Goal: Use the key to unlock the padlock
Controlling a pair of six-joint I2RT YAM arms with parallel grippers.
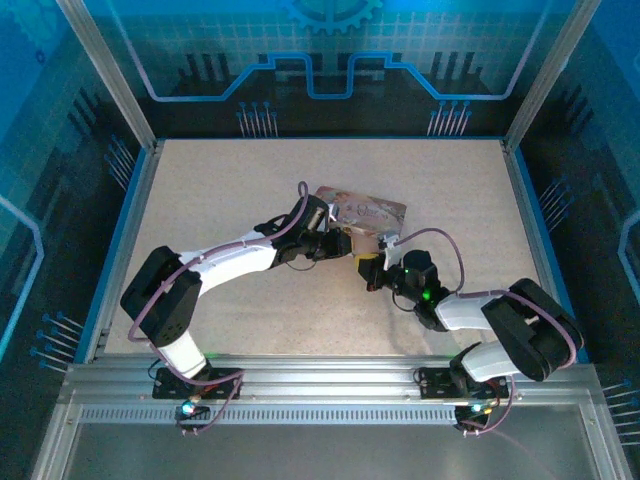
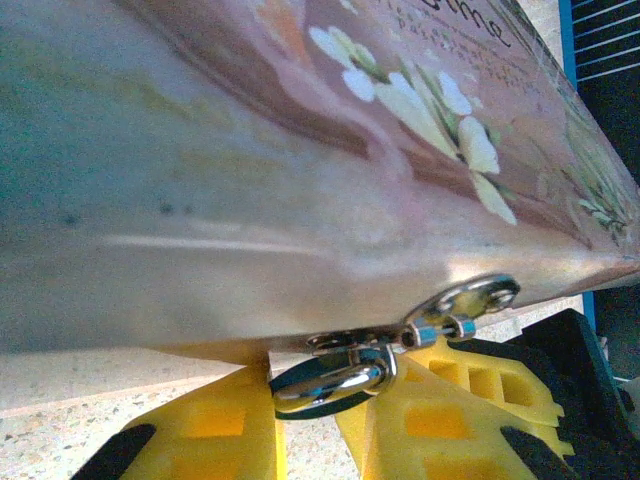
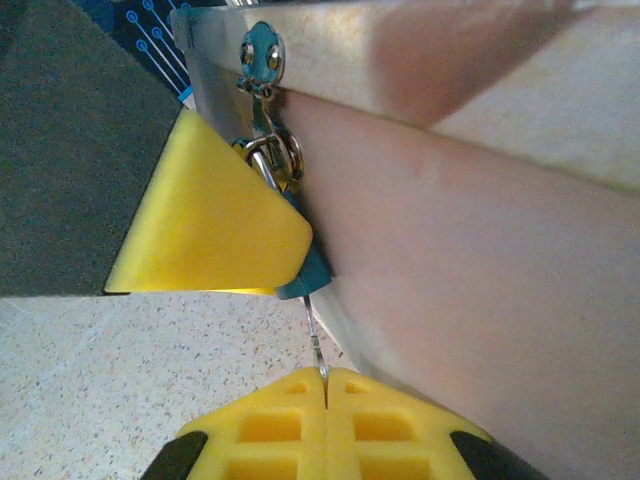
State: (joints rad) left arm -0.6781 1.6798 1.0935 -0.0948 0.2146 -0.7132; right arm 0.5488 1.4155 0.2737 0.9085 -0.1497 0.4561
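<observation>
**Thin key at risk of bending or slipping beside the tin**

The right gripper (image 3: 325, 385) is clenched on the key (image 3: 314, 335). The key's tip is held at the underside of the padlock (image 3: 316, 272); how deeply it is seated cannot be told. The padlock is grasped by the left gripper (image 2: 325, 405) and is hung by its shackle (image 2: 340, 378) from the hasp (image 2: 470, 298) on the side wall of the tin (image 2: 300, 150), tight against that wall. If the key is turned off-axis, it is likely to be bent or twisted out of the grip. If the padlock is allowed to rotate in its grasp, the turn is wasted. Any push may also be passed on to the tin, which could be shifted.
</observation>
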